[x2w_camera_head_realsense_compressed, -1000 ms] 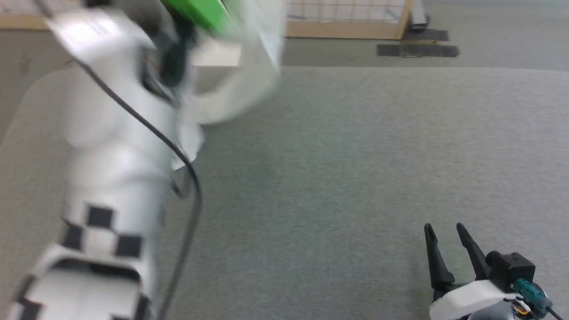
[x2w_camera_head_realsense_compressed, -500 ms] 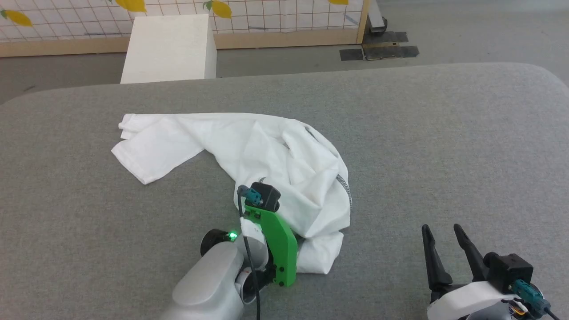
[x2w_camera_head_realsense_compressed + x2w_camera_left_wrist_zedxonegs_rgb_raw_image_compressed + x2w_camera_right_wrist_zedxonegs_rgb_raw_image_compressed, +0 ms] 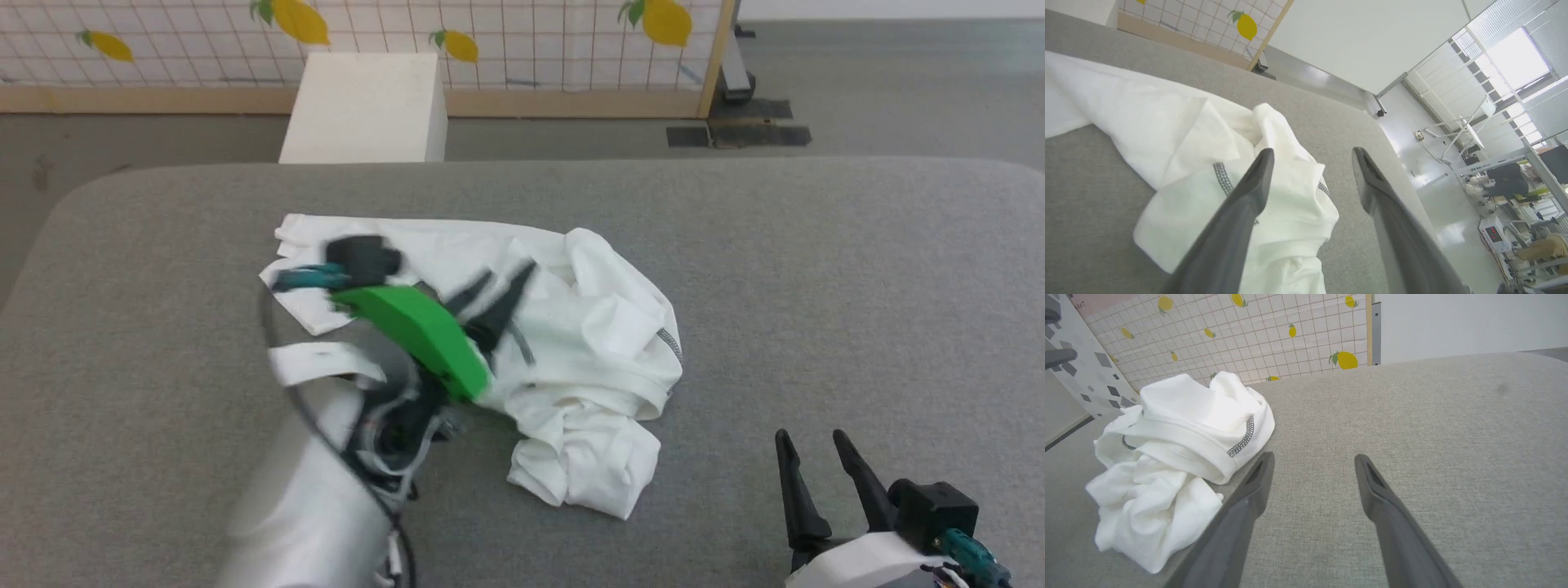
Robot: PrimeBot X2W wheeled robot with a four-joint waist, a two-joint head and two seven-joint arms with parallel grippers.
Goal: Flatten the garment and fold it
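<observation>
One heap of white shirt (image 3: 588, 351) lies crumpled near the middle of the grey table (image 3: 816, 269) in the head view. The left gripper (image 3: 510, 276) is blurred above it, fingers spread wide and empty. The left wrist view adds grey seam stitching (image 3: 1222, 183) beside one finger. The right gripper (image 3: 811, 441), also wide and empty, sits well apart from the shirt, with bare table ahead up to the rounded far corner.

Lighting is bright, even and diffuse, with only faint soft shadows under the garment (image 3: 1180, 404); the left end effector (image 3: 510, 271) and its forearm (image 3: 302, 506) are motion-blurred in the head view, both wrist views bend lines near the edges, and the window (image 3: 1519, 61) is blown out by daylight.
</observation>
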